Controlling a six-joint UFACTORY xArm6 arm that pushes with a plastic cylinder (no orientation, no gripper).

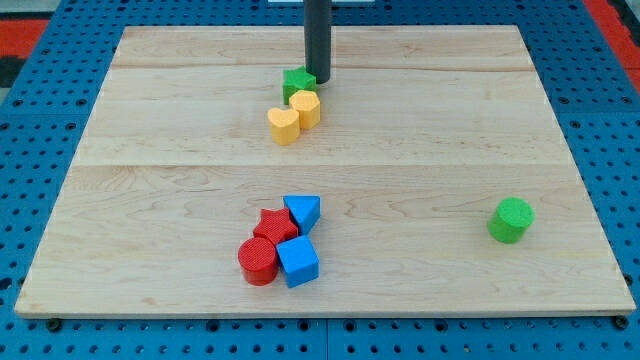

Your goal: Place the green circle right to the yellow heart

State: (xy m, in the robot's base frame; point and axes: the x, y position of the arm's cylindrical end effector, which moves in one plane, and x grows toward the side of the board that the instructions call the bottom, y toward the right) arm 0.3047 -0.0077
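Note:
The green circle stands alone near the view's right edge, low on the board. The yellow heart lies upper centre, touching a yellow hexagon, which touches a green star above it. My tip is at the top centre, right beside the green star's right side, far up and left of the green circle.
A cluster sits bottom centre: a red star, a red circle, a blue cube and a blue triangular block. The wooden board ends in edges all round, with blue pegboard beyond.

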